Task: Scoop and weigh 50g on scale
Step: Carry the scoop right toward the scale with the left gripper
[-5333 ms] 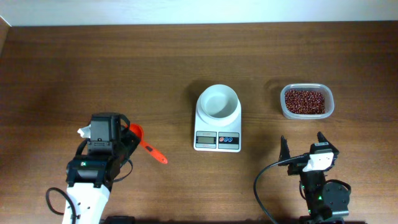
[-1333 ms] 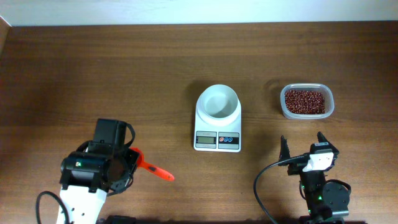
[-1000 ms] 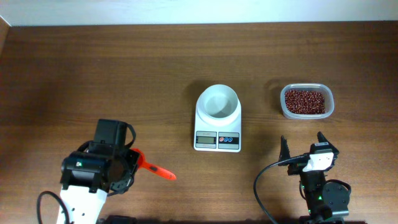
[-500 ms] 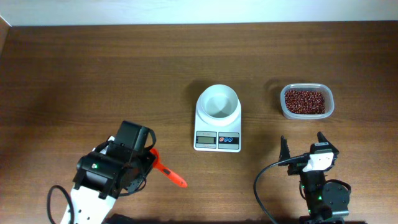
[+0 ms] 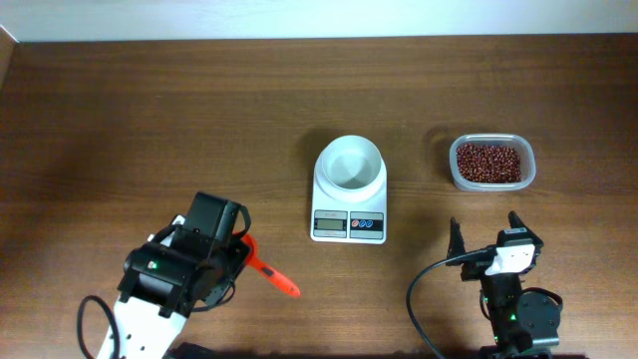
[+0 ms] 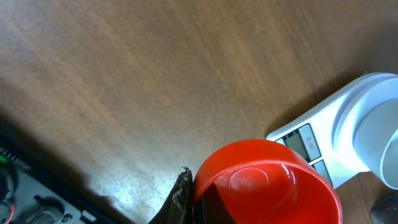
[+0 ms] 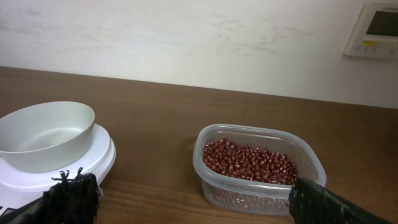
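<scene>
Jaws of the left gripper (image 5: 237, 249) are pinched tight on the scoop (image 5: 276, 278). In the overhead view only its orange-red handle shows, jutting out to the right from under the wrist, above bare table (image 5: 150, 100), and the cup end is hidden beneath the arm. The left wrist view supplies that part: the round red cup (image 6: 267, 183) fills the lower middle, with one dark finger (image 6: 179, 200) just beside it. The right gripper (image 5: 486, 235) stands wide, holding nothing, near the front edge. In its own view the two black fingertips (image 7: 71, 194) sit at the bottom corners. The scale (image 5: 349, 211) lies mid-table, between the two arms and well apart from both, with a white bowl (image 5: 349, 164) resting on its platform. To the right of the scale, apart from it, is a clear tub (image 5: 491, 163) of red beans (image 5: 488, 162). From overhead the scale's grey display and its red and blue buttons face the front edge, but the digits are too small to read. Only the right wrist view shows the white panel on the wall, which has a pale screen and markings that cannot be made out.
</scene>
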### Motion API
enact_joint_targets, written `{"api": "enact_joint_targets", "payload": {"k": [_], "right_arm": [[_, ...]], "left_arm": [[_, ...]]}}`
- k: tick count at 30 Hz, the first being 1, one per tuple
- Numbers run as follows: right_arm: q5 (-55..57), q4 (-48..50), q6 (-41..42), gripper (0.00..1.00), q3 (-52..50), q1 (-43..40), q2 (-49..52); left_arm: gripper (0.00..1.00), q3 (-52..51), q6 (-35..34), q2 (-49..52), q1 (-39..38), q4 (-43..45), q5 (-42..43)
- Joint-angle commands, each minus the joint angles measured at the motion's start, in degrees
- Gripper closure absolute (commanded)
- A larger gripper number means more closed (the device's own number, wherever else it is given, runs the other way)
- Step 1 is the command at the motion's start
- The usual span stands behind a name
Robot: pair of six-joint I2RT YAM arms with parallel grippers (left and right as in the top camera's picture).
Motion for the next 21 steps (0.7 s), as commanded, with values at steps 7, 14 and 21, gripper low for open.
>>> {"api": "enact_joint_targets", "payload": {"k": [7, 14, 21], "right_arm": [[0.52, -0.09, -0.20, 0.01, -0.50, 0.57, -0.59], [0.52, -0.09, -0.20, 0.01, -0.50, 0.57, -0.59], [0.52, -0.07, -0.20, 0.01, -0.50, 0.57, -0.59]], "left_arm": [[1.00, 0.83, -3.39, 4.13, -0.28, 4.70, -0.92], [1.00, 0.83, -14.64, 8.63, -0.28, 5.22, -0.90], [1.00, 0.83, -14.62, 9.03, -0.28, 7.26, -0.92]]}}
